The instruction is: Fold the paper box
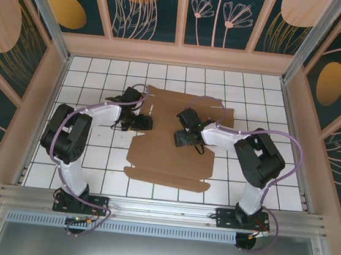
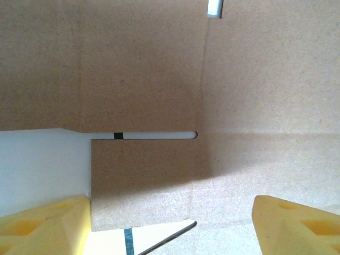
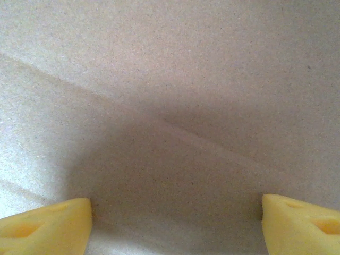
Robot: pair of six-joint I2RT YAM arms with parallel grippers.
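Both arms crouch low over the paper box (image 1: 166, 161), which lies largely flat on the white tiled table (image 1: 86, 161). We see the left gripper (image 2: 170, 226) released, its yellow fingers (image 2: 42, 226) spread wide with nothing between them. Directly ahead of it is the sheet's side edge, where a narrow slot (image 2: 154, 135) cuts inward, and bare table shows off its left finger. The right gripper (image 3: 175, 226) is likewise spread and empty. Brown board lies across everything in front of its fingertips (image 3: 297, 223), and a pressed crease (image 3: 186, 135) slants down from far left to near right.

We judge the step in hand to be raising a first panel along a scored line. To do it well, we would:

- Press the right gripper down just inside the crease ahead of it, so the base stays pinned.
- Slip one left finger under the free edge beside it, rather than into the slot, which could tear.
- Close lightly and swing the flap up slowly around the score, since thin board buckles if hurried.
- Keep the hold low, because the unpinned sheet may slide on the smooth tiles.
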